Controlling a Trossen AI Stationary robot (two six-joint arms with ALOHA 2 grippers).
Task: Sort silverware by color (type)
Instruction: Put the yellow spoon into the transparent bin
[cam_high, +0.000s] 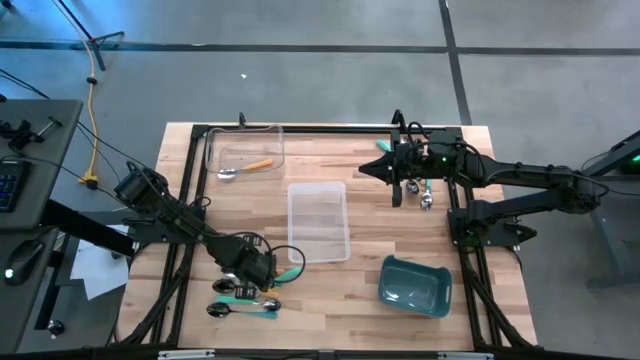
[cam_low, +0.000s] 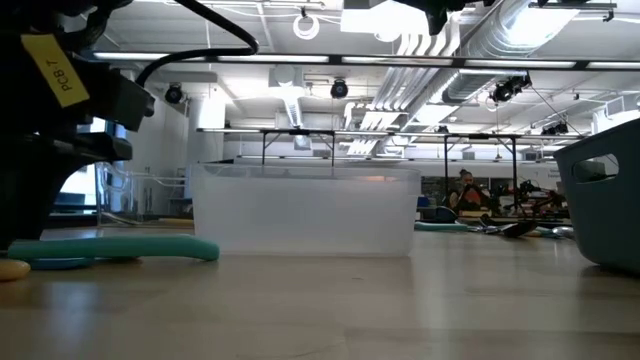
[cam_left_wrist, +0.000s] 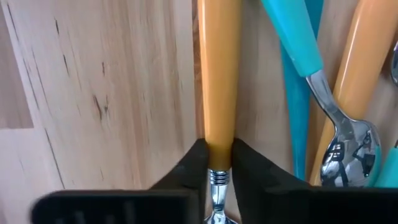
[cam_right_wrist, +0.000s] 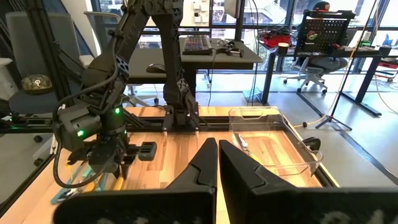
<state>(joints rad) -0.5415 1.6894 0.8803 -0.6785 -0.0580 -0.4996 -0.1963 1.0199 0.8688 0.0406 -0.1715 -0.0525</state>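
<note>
Two pincers: one worked, one waited.
Left pincer: lowered onto the surface, pinching orange spoon at its neck.
Teal spoon: just beside it.
Right pincer: pressed together, raised, idle.

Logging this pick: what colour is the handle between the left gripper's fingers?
Orange handle; clearest in the left wrist view.

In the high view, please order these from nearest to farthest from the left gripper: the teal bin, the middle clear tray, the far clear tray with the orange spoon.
Measured from the left gripper, near the front-left edge:
1. Middle clear tray, at the table's centre.
2. Far clear tray, back left, holding the orange spoon.
3. Teal bin, front right.
</note>
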